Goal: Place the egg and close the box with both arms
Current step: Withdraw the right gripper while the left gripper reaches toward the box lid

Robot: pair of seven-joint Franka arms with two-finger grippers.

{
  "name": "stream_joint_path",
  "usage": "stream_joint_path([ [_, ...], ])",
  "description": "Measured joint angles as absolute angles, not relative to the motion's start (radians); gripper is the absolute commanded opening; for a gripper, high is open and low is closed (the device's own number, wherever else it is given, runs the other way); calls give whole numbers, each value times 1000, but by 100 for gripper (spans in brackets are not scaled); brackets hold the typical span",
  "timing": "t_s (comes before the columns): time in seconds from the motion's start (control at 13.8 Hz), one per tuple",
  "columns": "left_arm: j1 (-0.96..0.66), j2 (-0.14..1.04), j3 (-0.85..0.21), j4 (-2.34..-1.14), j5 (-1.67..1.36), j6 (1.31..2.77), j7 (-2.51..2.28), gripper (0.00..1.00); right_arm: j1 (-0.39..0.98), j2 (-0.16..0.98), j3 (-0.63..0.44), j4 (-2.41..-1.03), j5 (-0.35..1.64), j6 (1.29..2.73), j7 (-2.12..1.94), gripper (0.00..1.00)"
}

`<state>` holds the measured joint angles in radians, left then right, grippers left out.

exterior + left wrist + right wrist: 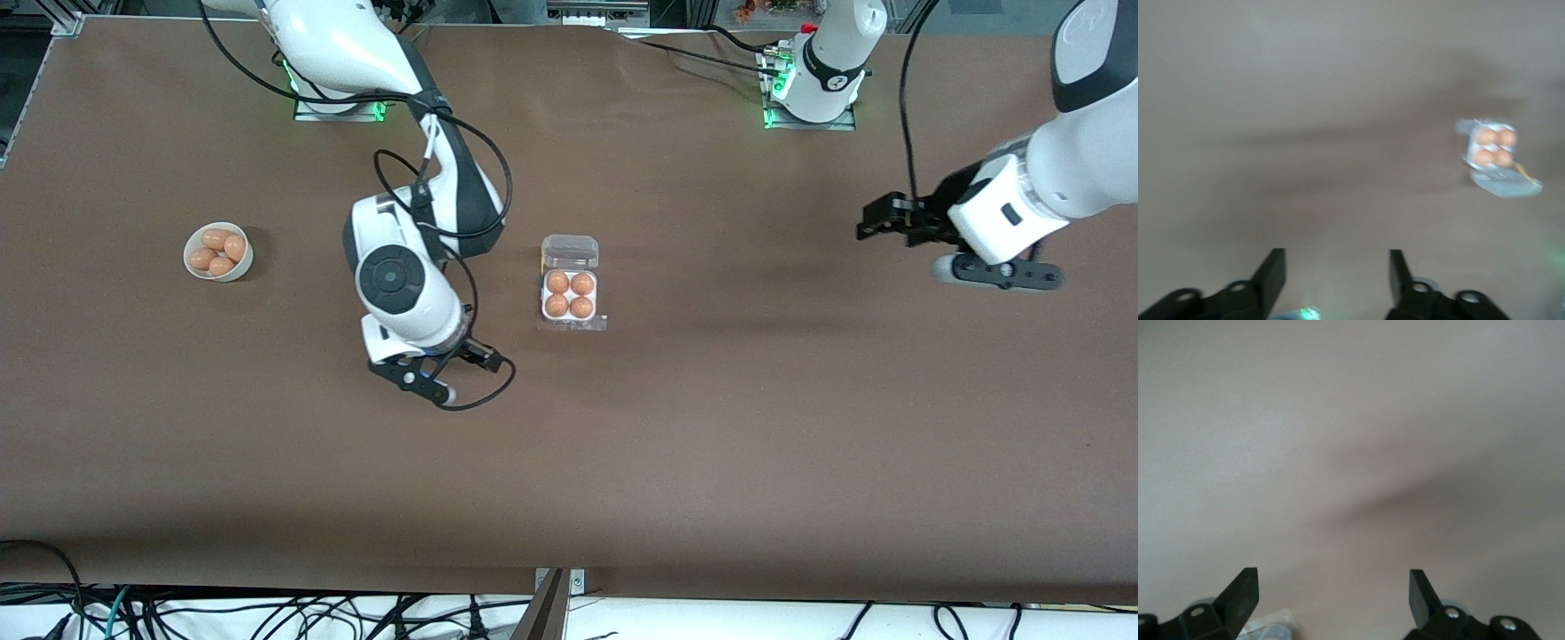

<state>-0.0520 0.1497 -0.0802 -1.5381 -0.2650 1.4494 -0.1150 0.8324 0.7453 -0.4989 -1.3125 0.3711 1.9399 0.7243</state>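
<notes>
**Egg carton filled, lid lying open, both grippers clear of it**

Egg carton (570, 295) is seen at the middle of the table (711, 427), its white tray filled with four orange-brown eggs, one of them the egg (557, 283) in the cell farthest from the front camera toward the right arm's end. The clear lid (570, 252) is laid back flat on the table, just beside the tray and farther from the front camera.

The right gripper (476, 357) is held over bare table, near the carton on the side toward the right arm's end; its fingers (1241, 593) are spread wide with nothing between them. Only an edge of the carton is shown in the right wrist view.

The left gripper (876, 220) is held over bare table well apart from the carton, toward the left arm's end. Its fingers (1271, 277) are seen parted with nothing gripped (the wrist view is smeared, so the gap may be somewhat narrower than it looks). From there the carton (1493, 148) is seen small and far ahead of that gripper.

A round white bowl (218, 252) with more eggs is set well apart from both grippers, toward the right arm's end.
</notes>
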Motion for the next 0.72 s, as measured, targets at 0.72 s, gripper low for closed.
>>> stream_joint_path([
  [0.72,-346,296,-87,-1539,-421,1422,-353,0,401,442,-124,-1476,110,1820,500,100],
])
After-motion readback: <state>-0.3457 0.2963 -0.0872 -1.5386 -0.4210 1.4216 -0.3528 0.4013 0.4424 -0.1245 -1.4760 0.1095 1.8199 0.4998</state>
